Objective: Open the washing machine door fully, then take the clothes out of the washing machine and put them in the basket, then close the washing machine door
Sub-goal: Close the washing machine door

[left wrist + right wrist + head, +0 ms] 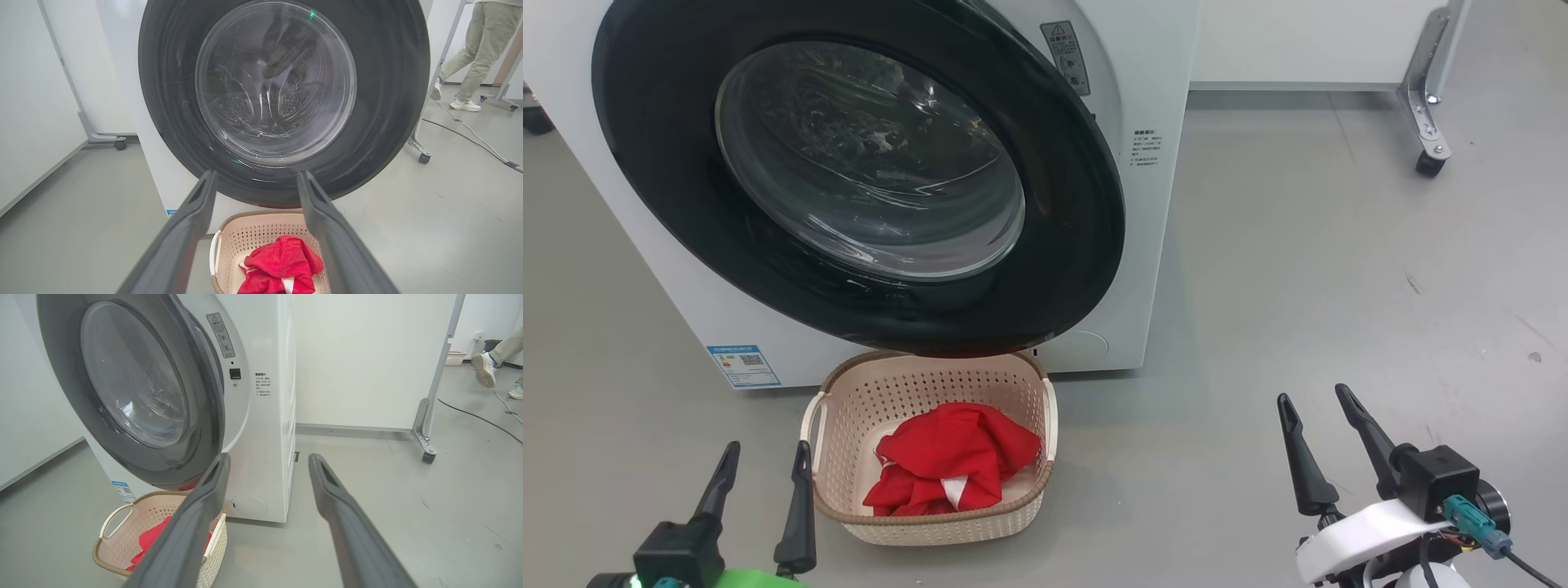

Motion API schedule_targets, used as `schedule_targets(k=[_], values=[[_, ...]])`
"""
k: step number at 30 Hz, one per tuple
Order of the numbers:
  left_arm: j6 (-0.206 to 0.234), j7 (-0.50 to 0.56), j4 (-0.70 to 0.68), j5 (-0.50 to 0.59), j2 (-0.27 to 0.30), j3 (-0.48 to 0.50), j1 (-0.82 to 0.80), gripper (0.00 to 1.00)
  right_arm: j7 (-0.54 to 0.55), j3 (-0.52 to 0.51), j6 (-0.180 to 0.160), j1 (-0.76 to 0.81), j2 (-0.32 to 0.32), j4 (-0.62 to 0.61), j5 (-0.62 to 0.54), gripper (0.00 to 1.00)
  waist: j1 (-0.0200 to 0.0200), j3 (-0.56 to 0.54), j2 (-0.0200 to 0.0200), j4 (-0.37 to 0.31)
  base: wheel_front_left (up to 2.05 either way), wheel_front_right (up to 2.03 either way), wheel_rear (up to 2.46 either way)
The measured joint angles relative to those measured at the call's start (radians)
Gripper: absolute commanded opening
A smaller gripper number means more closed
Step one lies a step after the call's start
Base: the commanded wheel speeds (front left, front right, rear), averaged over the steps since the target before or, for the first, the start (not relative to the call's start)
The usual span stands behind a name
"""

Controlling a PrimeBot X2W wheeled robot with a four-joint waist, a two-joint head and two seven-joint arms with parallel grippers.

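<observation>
Lower left of the head view: left gripper (768,447), long dark fingers spread wide, nothing between them. Just right of it, on the floor against the front of the washing machine (1160,245): the basket (931,516), with the clothes (947,461) heaped red inside, toward its near side. Above that, the washing machine door (866,163), nearly shut but standing ajar, its right edge off the white front in the right wrist view. Lower right: right gripper (1313,394), likewise wide open and empty, well apart from the basket.

Left to do, by the look of it: shutting the door. Probably heavy and rigid, the glossy black rim slick under hard fingers, the glass bowl better not struck. No call for a pinch; best pushed flat on the rim's right side, firmly enough for the latch to catch. Appears to overhang the basket's far rim, so worth watching for a snag below.

Underneath: smooth grey floor (1339,269), level. Further right, a white panel on a castored metal foot (1425,106), a cable (449,132) trailing over the floor, and a person's legs (476,53) at the far right edge.
</observation>
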Motion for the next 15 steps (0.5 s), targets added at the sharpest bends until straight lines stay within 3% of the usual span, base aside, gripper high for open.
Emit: schedule_targets(k=[15], values=[[0.014,-0.018,0.012,0.003,-0.017,-0.003,0.000,1.00,0.000,-0.003,0.000,0.012,0.000,-0.009,-0.002,1.00,0.0001,0.002,0.0000,0.001,0.00,0.00,0.00]])
